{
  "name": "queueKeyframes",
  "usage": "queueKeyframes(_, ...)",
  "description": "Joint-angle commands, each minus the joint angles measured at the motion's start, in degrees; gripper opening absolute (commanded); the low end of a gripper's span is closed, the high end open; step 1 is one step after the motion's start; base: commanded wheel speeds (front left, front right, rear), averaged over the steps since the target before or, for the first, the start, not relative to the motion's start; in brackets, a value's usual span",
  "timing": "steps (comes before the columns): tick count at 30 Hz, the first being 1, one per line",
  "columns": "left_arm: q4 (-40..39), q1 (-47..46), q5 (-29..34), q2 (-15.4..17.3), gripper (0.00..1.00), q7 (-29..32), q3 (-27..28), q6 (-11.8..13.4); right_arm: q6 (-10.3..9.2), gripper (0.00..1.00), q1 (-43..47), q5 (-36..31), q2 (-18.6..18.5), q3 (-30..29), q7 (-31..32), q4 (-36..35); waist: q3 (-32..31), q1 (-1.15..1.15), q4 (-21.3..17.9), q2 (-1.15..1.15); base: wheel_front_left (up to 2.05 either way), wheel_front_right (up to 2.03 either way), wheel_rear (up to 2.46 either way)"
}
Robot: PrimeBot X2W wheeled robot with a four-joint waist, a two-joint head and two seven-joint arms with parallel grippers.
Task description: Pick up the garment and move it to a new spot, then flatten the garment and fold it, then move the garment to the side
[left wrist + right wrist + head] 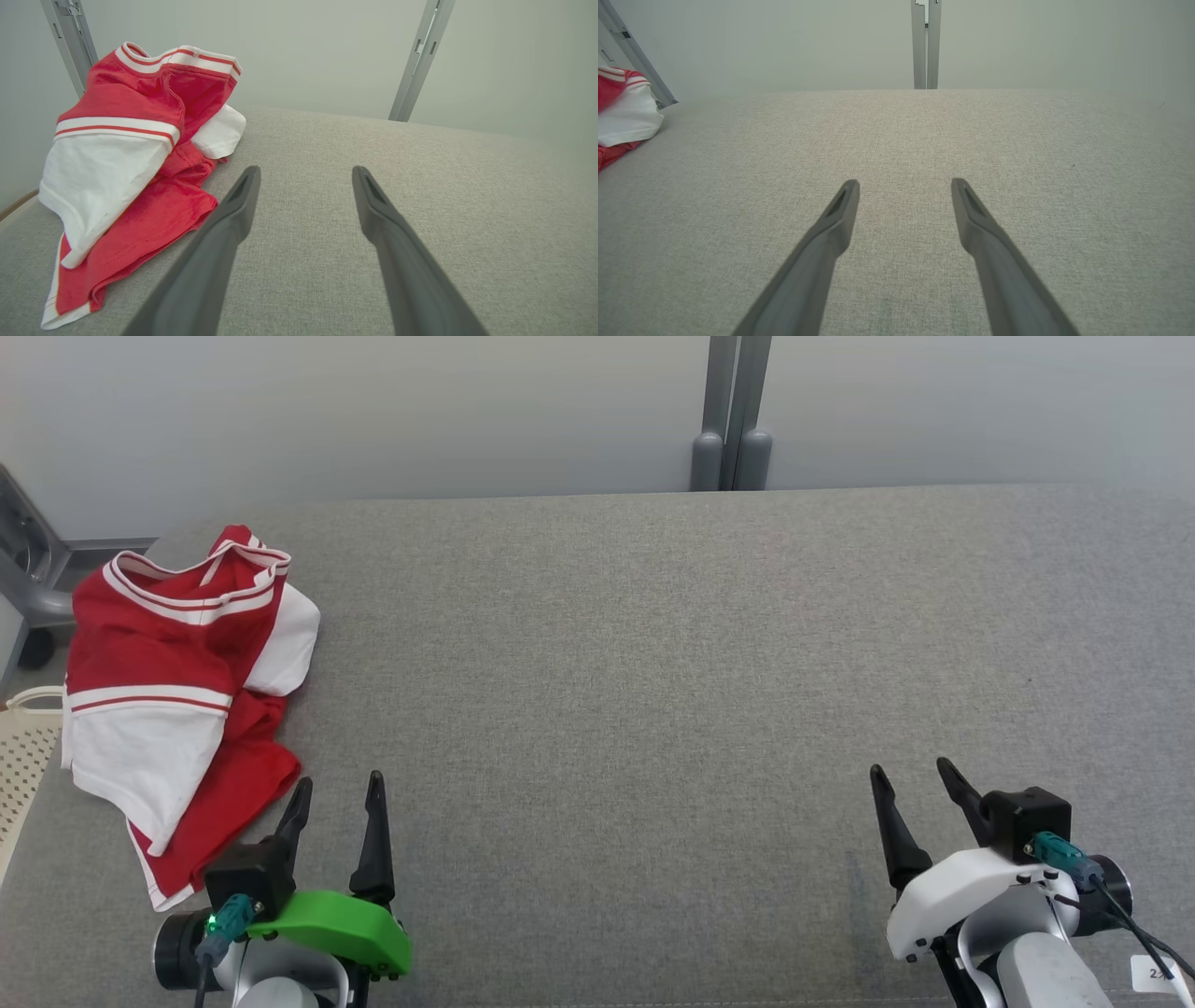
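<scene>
Grey woven fabric covers the desk, which runs broad and bare ahead of both pairs of fingers. Next in size is the garment, a red and white shirt with striped trim. It lies crumpled in a loose heap just beyond the left fingers and to their outer side. In the left wrist view its nearest red hem lies just beside one fingertip, though contact cannot be judged. The left fingers stand spread wide with nothing between them. The right fingers are likewise spread and empty, well apart from the cloth. The step in hand looks to be the first pickup. To do it well, the left fingers would likely need to swing outward over the heap and come down on a raised fold, such as the bunched red middle. That way they would pinch several layers rather than skim the desk. A lift high enough for the trailing hem to clear the surface should prevent dragging, and the open middle ahead of the fingers seems the natural new spot.
</scene>
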Motion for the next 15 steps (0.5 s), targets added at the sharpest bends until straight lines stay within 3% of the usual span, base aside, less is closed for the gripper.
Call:
queueKeyframes(1, 0.13, -1.02, 1.34, 0.38, 1.0, -0.58, -0.19, 0.59, 0.02, 1.0, -0.93, -1.6, -0.33, 0.22, -0.53, 0.22, 0.06, 0.0, 0.01, 0.0, 0.0, 0.0, 0.0)
queueKeyframes(15, 0.97, -1.57, 4.3, 0.5, 1.0, -1.58, -0.73, 0.97, 0.01, 1.0, -1.59, -5.53, -0.37, 0.46, -1.39, 1.06, 0.44, 0.0, 0.28, 0.0, 0.0, 0.0, 0.0)
